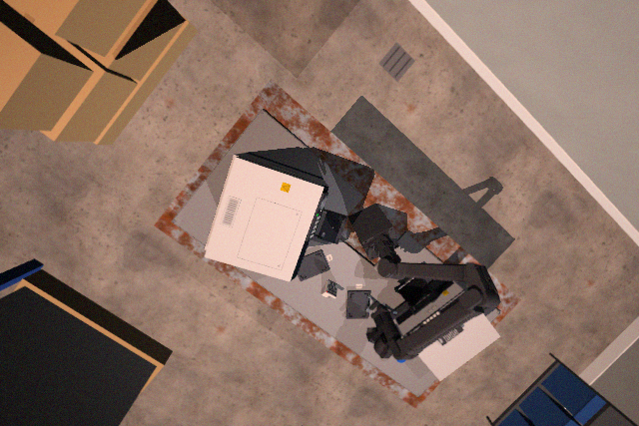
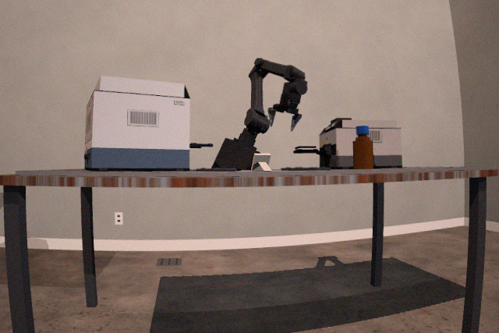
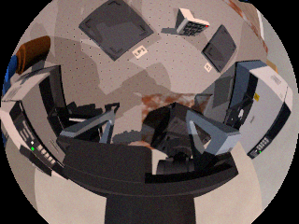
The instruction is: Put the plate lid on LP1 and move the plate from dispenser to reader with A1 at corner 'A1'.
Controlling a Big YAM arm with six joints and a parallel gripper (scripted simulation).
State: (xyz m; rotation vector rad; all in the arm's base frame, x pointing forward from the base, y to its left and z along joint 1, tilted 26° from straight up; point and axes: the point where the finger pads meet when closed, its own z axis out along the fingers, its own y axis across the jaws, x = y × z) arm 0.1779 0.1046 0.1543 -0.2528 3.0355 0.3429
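My gripper [image 2: 281, 126] [image 3: 150, 113] is open and empty, high above the bench on the dispenser side. The dispenser [image 1: 466, 351] [image 2: 384, 150] is the smaller white and grey machine. Its dark stage [image 2: 306, 150] juts towards the middle; plate and lid cannot be told apart there, and a finger partly covers that area in the wrist view. The dark LP1 position [image 1: 358, 303] [image 3: 117, 29] shows no lid. The reader [image 1: 266, 219] [image 2: 139, 132] [image 3: 266, 100] is the larger white and blue machine. Its stage [image 1: 329, 226] [image 2: 201, 145] sticks out and shows no plate.
The amber bottle [image 2: 363, 154] [image 3: 35, 52] with a blue cap stands upright beside the dispenser. The dark N1 position [image 1: 314, 263] [image 3: 220, 48] lies nearer the reader. A small white wedge-shaped keypad [image 1: 328, 288] [image 2: 262, 160] [image 3: 192, 27] stands between LP1 and N1.
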